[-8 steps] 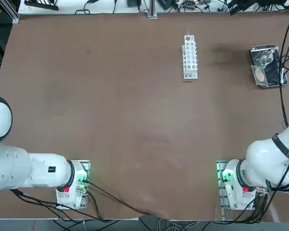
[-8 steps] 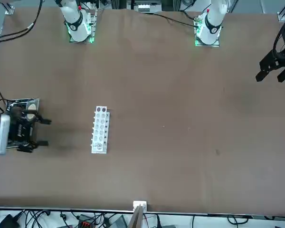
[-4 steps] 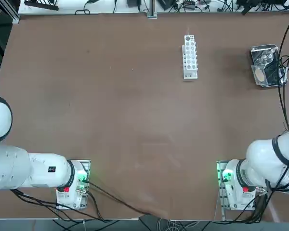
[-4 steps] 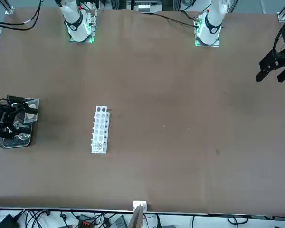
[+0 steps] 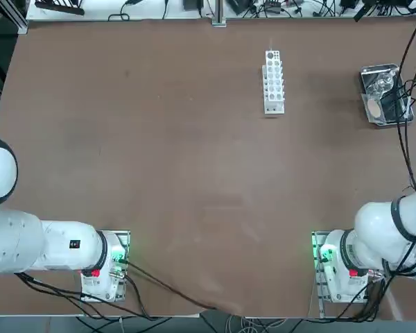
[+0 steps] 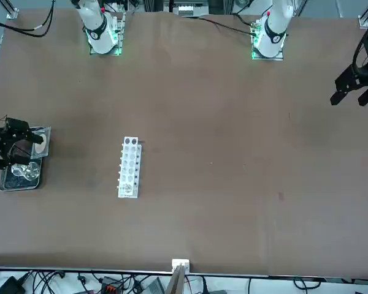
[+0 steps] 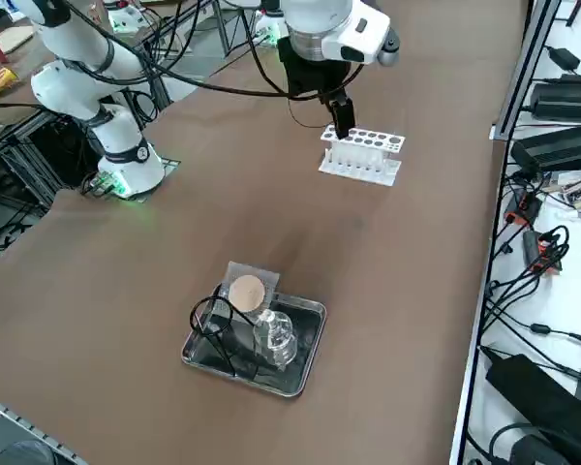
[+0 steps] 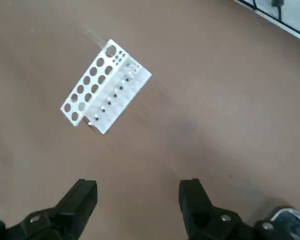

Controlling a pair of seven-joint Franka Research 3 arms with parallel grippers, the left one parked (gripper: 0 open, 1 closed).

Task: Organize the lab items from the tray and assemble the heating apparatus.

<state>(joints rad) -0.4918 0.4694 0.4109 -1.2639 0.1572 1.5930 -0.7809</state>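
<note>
Above the worktop [image 7: 126,281], right gripper [image 8: 137,192] hovering, fingers [image 8: 85,192] apart and empty; pre-pick step, tray [image 7: 305,334] items off to one side.

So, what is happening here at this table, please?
The right gripper hangs open and empty above the brown table, away from the small shiny metal tray. Nothing has been taken out yet: the grey mesh square with a tan round centre, a clear glass piece and a dark wire stand lie in the tray. The white holed rack stands apart.
</note>
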